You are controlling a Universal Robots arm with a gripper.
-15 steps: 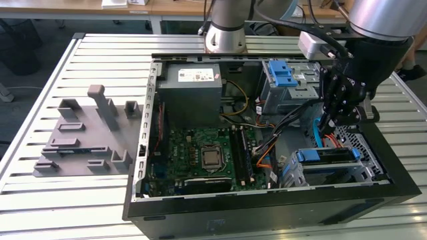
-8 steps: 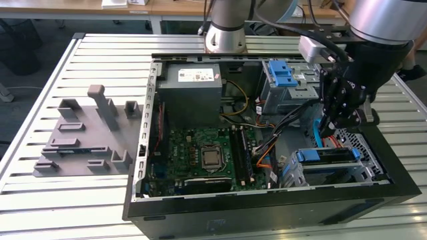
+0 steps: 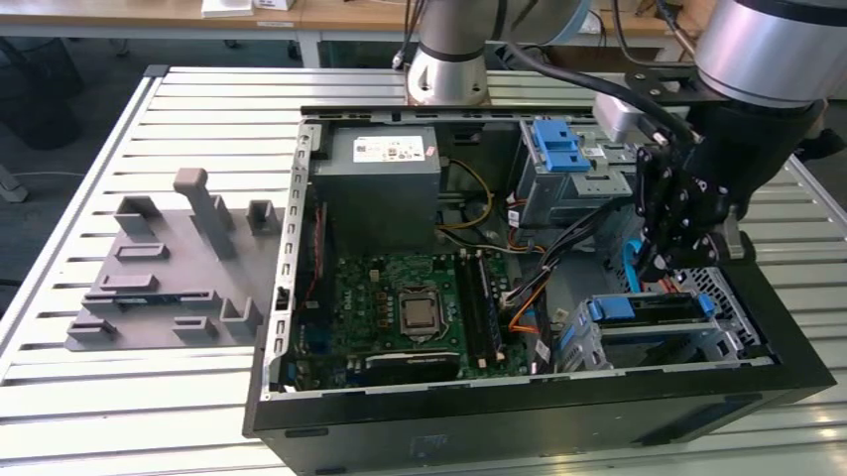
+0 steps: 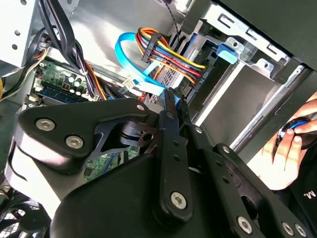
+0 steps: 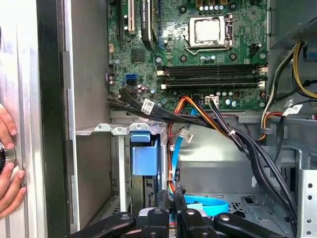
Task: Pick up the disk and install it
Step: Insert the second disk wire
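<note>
In the exterior view an open computer case (image 3: 285,297) lies on a slatted table. My gripper (image 3: 658,270) hangs inside it, just above the drive cage (image 3: 735,342) at the exterior view's right. A flat dark disk (image 3: 649,309) with blue side rails lies in that cage, directly below the fingers. In the first wrist view its blue end (image 5: 145,156) shows in the cage beyond my gripper (image 5: 170,194). In both wrist views the black fingers (image 4: 168,114) stand close together with a blue cable held between them. Coloured cables (image 4: 148,59) run just past the fingertips.
A motherboard (image 3: 411,307) and a grey power supply (image 3: 384,164) fill the case. A second cage with a blue latch (image 3: 562,149) stands further back. A grey fixture (image 3: 173,268) sits at the exterior view's left. A person's hand (image 4: 287,148) rests by the case wall.
</note>
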